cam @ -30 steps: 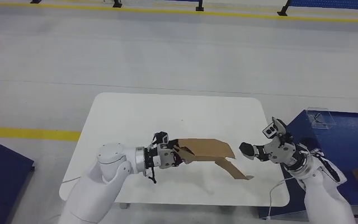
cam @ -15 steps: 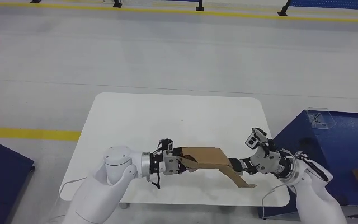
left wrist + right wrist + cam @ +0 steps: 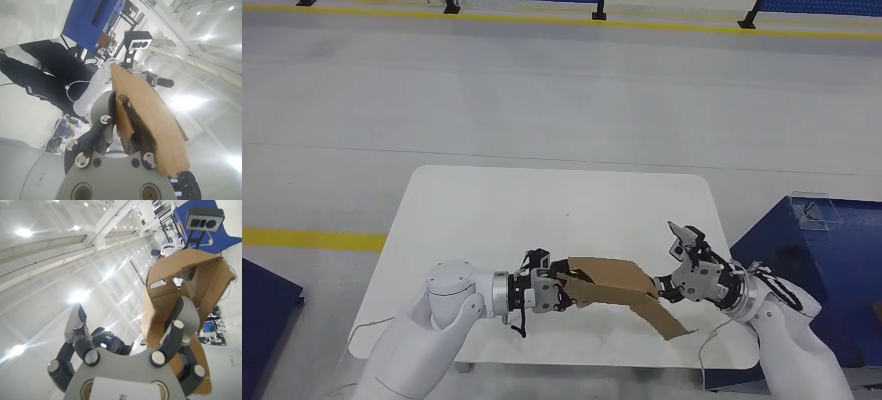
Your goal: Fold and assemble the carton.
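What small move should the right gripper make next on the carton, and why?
Probably close the right gripper on the carton wall: its jaws stand open, one finger against the cardboard, while the left gripper clamps the other end.

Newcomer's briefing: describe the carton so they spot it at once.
Find the white table and look above its robot-side edge. The carton is the half-folded brown cardboard sheet, clamped in the left tool with a flap hanging by the right tool; nothing else there is brown.
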Controlling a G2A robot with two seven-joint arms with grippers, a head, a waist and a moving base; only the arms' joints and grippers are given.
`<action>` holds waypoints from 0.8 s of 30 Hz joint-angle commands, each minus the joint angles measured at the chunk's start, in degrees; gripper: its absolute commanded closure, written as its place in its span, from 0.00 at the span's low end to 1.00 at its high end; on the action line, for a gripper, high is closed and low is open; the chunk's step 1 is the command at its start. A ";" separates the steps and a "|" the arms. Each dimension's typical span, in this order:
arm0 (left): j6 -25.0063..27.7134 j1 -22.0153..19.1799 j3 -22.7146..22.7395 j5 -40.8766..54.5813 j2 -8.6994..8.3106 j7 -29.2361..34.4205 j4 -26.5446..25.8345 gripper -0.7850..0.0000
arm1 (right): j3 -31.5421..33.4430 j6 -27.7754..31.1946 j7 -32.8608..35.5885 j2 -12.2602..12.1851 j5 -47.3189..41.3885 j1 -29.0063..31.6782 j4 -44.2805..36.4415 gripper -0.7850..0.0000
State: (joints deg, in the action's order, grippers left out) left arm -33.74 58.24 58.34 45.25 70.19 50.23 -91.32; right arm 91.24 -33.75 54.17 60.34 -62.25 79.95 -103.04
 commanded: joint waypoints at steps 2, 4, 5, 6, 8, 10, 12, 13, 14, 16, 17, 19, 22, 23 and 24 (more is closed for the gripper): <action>-0.12 -0.10 -0.13 0.31 -0.05 0.29 0.19 1.00 | 0.17 0.61 -0.95 0.04 -1.52 -0.52 0.66 0.00; -0.02 -0.27 -0.20 0.44 -0.08 0.42 0.38 1.00 | 0.25 0.47 -1.68 0.05 -2.56 -0.89 0.95 0.00; 0.03 -0.36 -0.24 0.47 -0.09 0.46 0.48 1.00 | 0.10 0.02 -1.60 0.02 -2.74 -0.97 0.89 0.00; -0.03 -0.42 -0.31 0.57 -0.10 0.54 0.59 1.00 | -0.16 -0.93 -1.20 -0.04 -2.88 -0.94 0.85 0.00; -0.12 -0.62 -0.42 0.59 -0.12 0.58 0.76 1.00 | -0.54 -2.65 0.00 -0.20 -2.84 -0.76 0.51 0.00; -0.32 -0.77 -0.57 0.64 -0.14 0.52 0.92 1.00 | -0.75 -3.00 0.73 -0.32 -2.40 -0.50 0.12 0.00; -0.34 -0.92 -0.72 0.76 -0.15 0.45 1.04 1.00 | -1.33 -4.13 1.77 -0.40 -2.96 -0.16 -0.07 0.00; -0.37 -0.96 -0.86 0.78 -0.14 0.47 1.11 1.00 | -1.43 -4.81 2.05 -0.42 -3.76 -0.17 -0.15 0.00; -0.51 -1.04 -1.01 0.77 -0.14 0.44 1.20 1.00 | -1.46 -5.22 2.07 -0.43 -4.47 -0.22 -0.23 0.00; -0.72 -1.16 -1.36 0.78 -0.14 0.48 1.35 1.00 | -1.36 -4.68 1.94 -0.40 -5.80 -0.34 -0.74 0.00; -0.79 -1.23 -1.51 0.74 -0.14 0.44 1.39 1.00 | -1.29 -4.26 1.61 -0.37 -6.45 -0.33 -0.86 0.00; -1.10 -1.34 -1.83 0.67 -0.15 0.49 1.50 1.00 | -0.87 -2.37 -0.13 -0.28 -7.17 -0.52 -1.15 0.00; -1.34 -1.41 -2.23 0.59 -0.18 0.64 1.42 1.00 | -1.15 -0.30 -2.96 -0.20 -6.45 -0.60 -1.65 0.00; -1.52 -1.41 -2.39 0.56 -0.20 0.78 1.32 1.00 | -1.29 -0.20 -3.80 -0.17 -6.61 -0.75 -1.57 0.00; -1.54 -1.42 -2.52 0.43 -0.22 0.87 1.15 1.00 | -1.43 -0.08 -4.56 -0.17 -6.34 -0.97 -1.60 0.00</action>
State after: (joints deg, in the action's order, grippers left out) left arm -35.21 56.83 55.96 45.79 70.00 50.99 -90.01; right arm 89.96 -33.85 50.35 60.17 -68.70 79.19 -104.67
